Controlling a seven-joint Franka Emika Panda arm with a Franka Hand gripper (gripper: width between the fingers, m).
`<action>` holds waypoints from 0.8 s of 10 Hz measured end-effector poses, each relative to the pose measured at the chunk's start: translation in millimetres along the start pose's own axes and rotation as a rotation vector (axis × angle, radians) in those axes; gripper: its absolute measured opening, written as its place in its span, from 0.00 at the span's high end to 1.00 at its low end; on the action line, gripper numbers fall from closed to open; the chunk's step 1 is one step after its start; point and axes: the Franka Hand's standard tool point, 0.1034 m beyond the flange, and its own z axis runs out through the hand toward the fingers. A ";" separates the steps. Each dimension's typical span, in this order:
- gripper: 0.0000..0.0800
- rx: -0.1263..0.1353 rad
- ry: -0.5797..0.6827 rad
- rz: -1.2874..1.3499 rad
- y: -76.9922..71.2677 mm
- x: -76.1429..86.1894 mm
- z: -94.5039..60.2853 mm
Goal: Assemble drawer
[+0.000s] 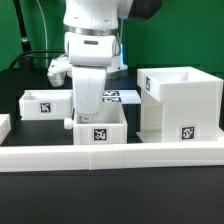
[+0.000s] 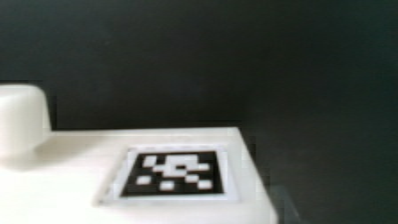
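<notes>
The middle small tray (image 1: pixel 100 128) is white, with a tag on its front face and a round knob (image 1: pixel 68 122) on the side towards the exterior view's left. My gripper (image 1: pixel 94 104) reaches straight down into or onto this tray, and its fingertips are hidden by the tray's walls. The lower part of the wrist view is filled from very close by the tray's tagged white face (image 2: pixel 175 172), with the knob (image 2: pixel 18 120) beside it; no fingers show clearly. A second small tray (image 1: pixel 45 103) stands at the exterior view's left. The large cube-like housing (image 1: pixel 180 105) stands at the right, open at the top.
The long low white border rail (image 1: pixel 110 155) runs across the front, just before the tray and the housing. The marker board (image 1: pixel 122 97) lies flat behind the arm. Dark table surface (image 2: pixel 267 60) lies beyond the tray.
</notes>
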 end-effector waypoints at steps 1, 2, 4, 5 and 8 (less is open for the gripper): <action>0.95 -0.014 0.000 0.003 0.6 -1.2 0.7; 0.95 -0.033 0.000 0.004 0.6 -1.5 2.1; 0.95 -0.050 0.001 -0.002 1.5 2.7 4.7; 0.95 -0.047 0.002 -0.002 2.4 5.6 3.7; 0.95 -0.047 0.001 0.004 2.2 4.9 4.8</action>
